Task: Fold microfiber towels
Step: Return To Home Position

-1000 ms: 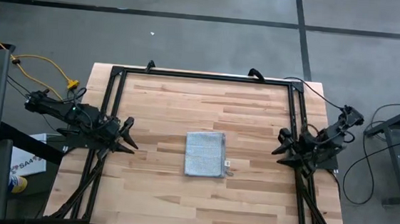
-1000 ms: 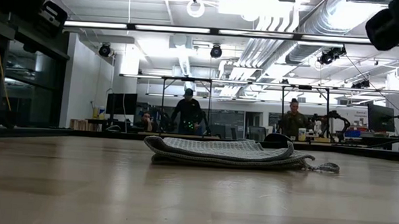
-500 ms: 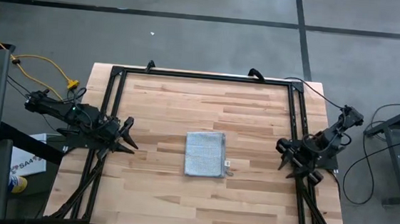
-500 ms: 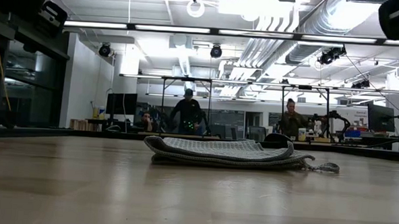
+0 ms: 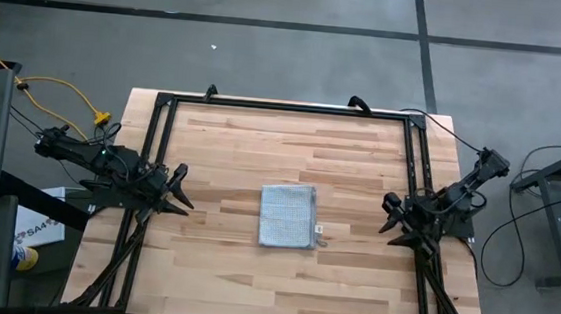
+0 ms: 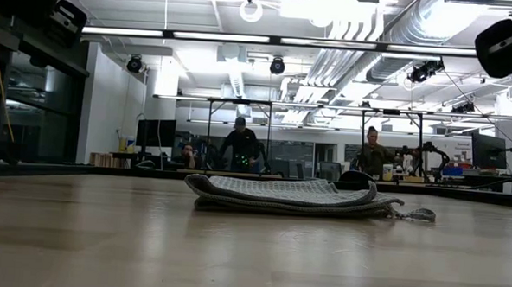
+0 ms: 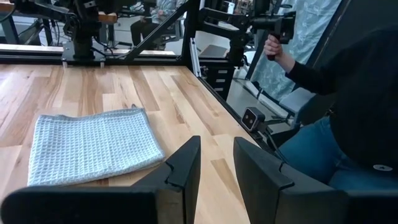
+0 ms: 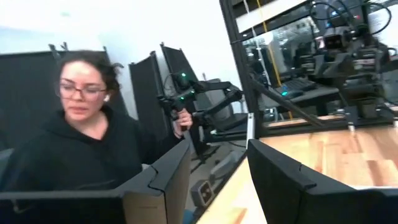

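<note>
The light grey-blue microfiber towel (image 5: 287, 216) lies folded in layers on the middle of the wooden table, as the low view (image 6: 288, 195) and left wrist view (image 7: 93, 146) also show. Its small white tag (image 5: 318, 228) sticks out at the edge facing the table's right. My left gripper (image 5: 186, 190) is open and empty at the table's left edge, well left of the towel; its fingers show apart in the left wrist view (image 7: 216, 144). My right gripper (image 5: 388, 218) is open and empty at the table's right edge (image 8: 219, 146).
A black metal frame (image 5: 284, 107) runs around the tabletop's far, left and right sides. A person in a dark hoodie (image 8: 81, 137) sits beyond the table's near edge, holding a control handle (image 7: 273, 25). Bare wood lies all around the towel.
My right gripper has shifted a little toward the table's near edge and turned slightly, staying open. The towel and my left gripper have kept still.
</note>
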Robot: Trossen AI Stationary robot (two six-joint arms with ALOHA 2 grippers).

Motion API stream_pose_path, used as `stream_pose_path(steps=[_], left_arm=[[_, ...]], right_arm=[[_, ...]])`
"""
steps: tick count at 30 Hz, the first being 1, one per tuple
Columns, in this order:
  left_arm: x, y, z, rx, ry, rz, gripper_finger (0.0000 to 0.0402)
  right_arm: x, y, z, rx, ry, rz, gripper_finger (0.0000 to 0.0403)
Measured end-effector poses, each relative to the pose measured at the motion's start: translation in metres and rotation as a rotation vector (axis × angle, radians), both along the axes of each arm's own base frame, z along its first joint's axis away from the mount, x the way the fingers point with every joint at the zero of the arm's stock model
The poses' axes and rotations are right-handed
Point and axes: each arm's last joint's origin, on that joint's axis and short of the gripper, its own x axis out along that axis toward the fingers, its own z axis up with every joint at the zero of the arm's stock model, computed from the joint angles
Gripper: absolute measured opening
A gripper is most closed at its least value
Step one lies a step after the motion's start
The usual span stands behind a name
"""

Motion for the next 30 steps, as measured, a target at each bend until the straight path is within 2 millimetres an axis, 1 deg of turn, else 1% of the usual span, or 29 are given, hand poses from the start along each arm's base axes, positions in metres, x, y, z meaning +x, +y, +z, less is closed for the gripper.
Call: stream_pose_path(steps=[5, 12, 13, 16, 19, 25, 30], left_arm=[[0.000, 0.000, 0.000, -0.004, 0.001, 0.000, 0.0097], [0.000, 0.000, 0.000, -0.004, 0.001, 0.000, 0.0097], [0.000, 0.000, 0.000, -0.004, 0.001, 0.000, 0.0097], [0.000, 0.000, 0.000, -0.006, 0.002, 0.000, 0.0097], [0.000, 0.000, 0.001, -0.010, -0.003, 0.001, 0.0097], [0.000, 0.000, 0.003, -0.018, -0.020, 0.000, 0.0097], [0.000, 0.000, 0.005, -0.025, -0.039, -0.001, 0.0097]], right_arm=[[0.000, 0.001, -0.002, -0.033, 0.008, 0.015, 0.0153], [0.002, 0.002, -0.019, -0.110, 0.155, 0.028, 0.0153], [0.002, 0.003, -0.019, -0.118, 0.155, 0.030, 0.0153], [0.001, 0.004, -0.021, -0.175, 0.142, 0.070, 0.0153], [0.000, 0.006, -0.022, -0.202, 0.140, 0.152, 0.0153], [0.000, 0.007, -0.023, -0.212, 0.148, 0.162, 0.0153], [0.001, 0.008, -0.025, -0.190, 0.191, 0.167, 0.0153]])
